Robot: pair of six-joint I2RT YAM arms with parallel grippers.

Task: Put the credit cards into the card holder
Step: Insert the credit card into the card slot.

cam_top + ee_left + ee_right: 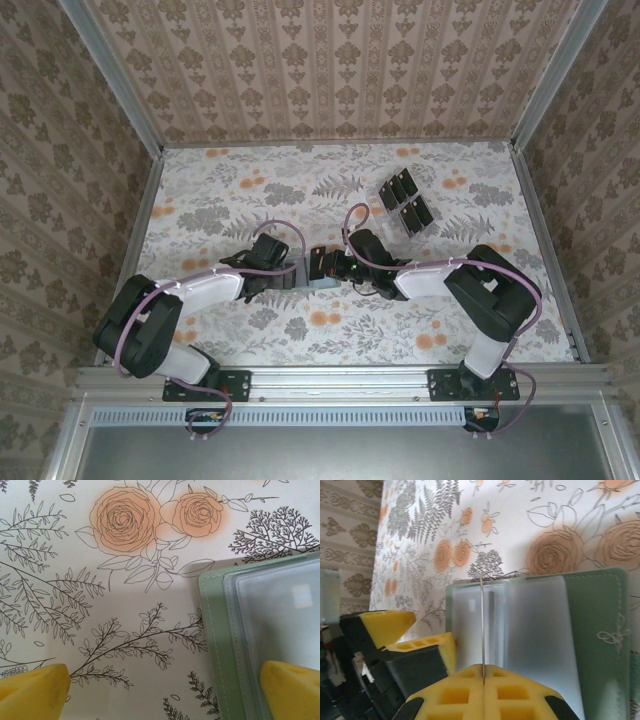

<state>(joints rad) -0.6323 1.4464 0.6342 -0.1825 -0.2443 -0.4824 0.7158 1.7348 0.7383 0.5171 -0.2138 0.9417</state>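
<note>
At the bottom edge of the right wrist view the right gripper (pixel 483 680) is seen with its yellow pads pressed together. It is clamped on a thin sheet (pixel 482 625) that stands edge-on above the seam; whether this is a card or a clear leaf of the holder cannot be told.

Just behind it the card holder (pixel 592 630) is laid open on the worktop (pixel 200 200), with its clear sleeves turned up and its green cover toward the right of the frame. The left gripper (pixel 165 692) is held with its fingers wide apart. One pad is placed over the holder's clear sleeve, the other over bare worktop.

In the top view five credit cards (pixel 409 216) are found right of centre in the upper half, well apart from the holder. No card can be made out in a sleeve, so most of the task is judged undone.

Room is tight at the centre, where the two grippers nearly meet over the holder. Open worktop is left between holder and cards, and the side walls and back wall are set well away.
</note>
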